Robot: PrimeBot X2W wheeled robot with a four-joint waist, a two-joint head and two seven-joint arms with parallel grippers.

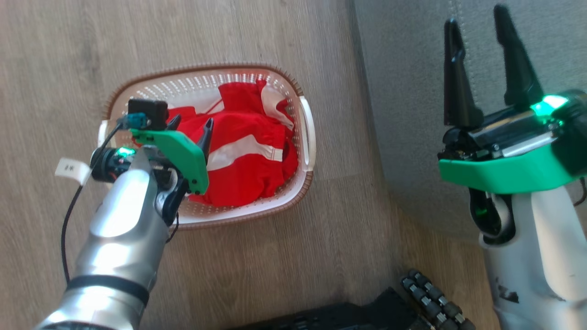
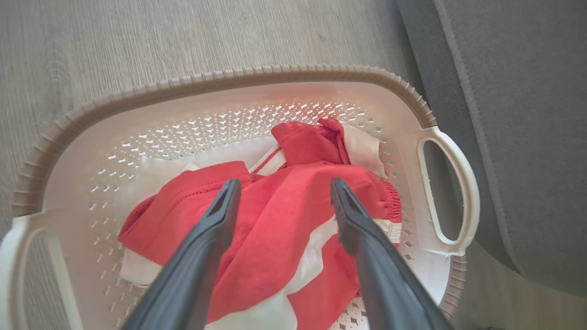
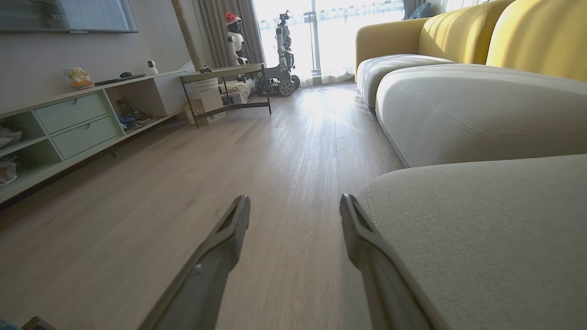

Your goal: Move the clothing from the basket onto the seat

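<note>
**Head view with the two wrist views.** The basket (image 1: 308, 133) is shown standing on the wooden floor (image 1: 275, 266), just beside the rounded front edge of the seat (image 1: 412, 91). One white handle is turned toward the grey cushion. The clothing (image 1: 243, 156) is seen bunched inside the basket, where it covers most of the perforated bottom. The red fabric is crossed by broad white stripes, and a fold is raised against the far wall.

The left gripper (image 1: 192, 123) is held over the near-left part of the basket, inside the line of the brown rim. Its two dark fingers are directed down at the red fabric, and the jaws are spread wide with nothing gripped between them. In the left wrist view the fingertips (image 2: 233, 185) are set over the garment — whether they touch the cloth cannot be told.

The right gripper (image 1: 476, 18) is held well apart from the basket, at the seat's edge. Its jaws are likewise spread wide and empty — in the right wrist view one finger is seen against the floor and the other against the stitched cushion.
</note>
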